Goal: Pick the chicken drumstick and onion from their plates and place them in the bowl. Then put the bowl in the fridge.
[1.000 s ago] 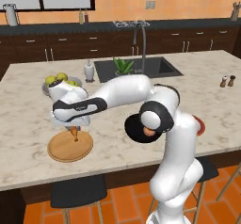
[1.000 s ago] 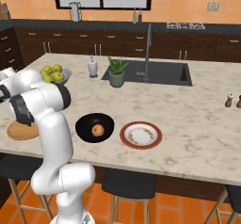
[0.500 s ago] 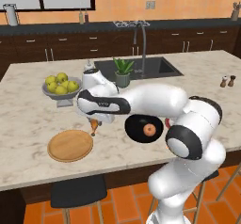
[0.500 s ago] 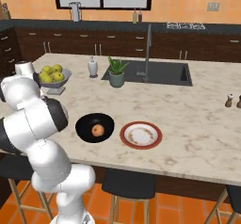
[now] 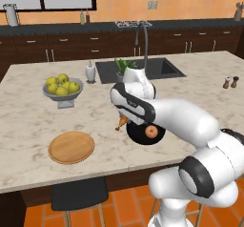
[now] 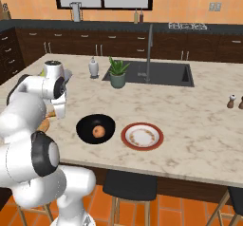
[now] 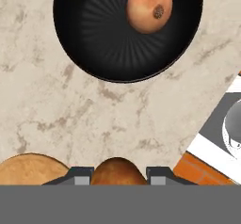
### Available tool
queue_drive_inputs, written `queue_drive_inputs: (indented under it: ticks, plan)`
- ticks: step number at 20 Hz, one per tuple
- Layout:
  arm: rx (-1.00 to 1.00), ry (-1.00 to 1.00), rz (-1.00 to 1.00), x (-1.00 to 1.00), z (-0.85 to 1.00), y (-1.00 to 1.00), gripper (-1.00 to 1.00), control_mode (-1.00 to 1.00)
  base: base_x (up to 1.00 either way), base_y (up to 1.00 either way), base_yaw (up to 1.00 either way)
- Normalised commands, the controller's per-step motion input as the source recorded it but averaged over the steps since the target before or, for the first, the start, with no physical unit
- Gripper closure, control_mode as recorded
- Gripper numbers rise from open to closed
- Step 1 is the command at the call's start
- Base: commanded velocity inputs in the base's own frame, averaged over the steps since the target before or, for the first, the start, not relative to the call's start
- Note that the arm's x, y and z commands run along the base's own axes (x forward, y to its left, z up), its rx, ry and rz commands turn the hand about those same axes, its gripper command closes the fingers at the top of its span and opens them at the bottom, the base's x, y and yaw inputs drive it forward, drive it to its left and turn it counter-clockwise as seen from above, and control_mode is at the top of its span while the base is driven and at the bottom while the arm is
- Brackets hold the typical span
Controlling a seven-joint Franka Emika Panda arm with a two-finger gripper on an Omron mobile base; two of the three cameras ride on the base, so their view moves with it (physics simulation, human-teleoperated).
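our two-finger gripper is clenched on the small golden-brown chicken drumstick, a light, stiff, slick piece we judge best pinched at its thick end, just beside the glossy black round bowl holding the orange-brown onion, light-wood plate behind, nothing between

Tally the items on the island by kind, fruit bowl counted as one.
Plates: 2, wooden, white
Bowls: 2, black, fruit
Onion: 1
Drumstick: 1
Plant: 1
Dispenser: 1
Shakers: 2
Total: 10
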Motion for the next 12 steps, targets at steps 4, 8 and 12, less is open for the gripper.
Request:
queue_drive_inputs:
  ticks: [4, 8, 12]
  plan:
    - [0.00, 0.18, -0.31, 0.09, 0.02, -1.00, 1.00, -1.00, 0.00, 0.00, 0.00]
    - [0.03, 0.18, -0.20, 0.36, -0.13, -1.00, 1.00, -1.00, 0.00, 0.00, 0.00]
    - [-0.02, 0.09, -0.05, 0.76, -0.31, -0.52, 1.00, -1.00, 0.00, 0.00, 0.00]
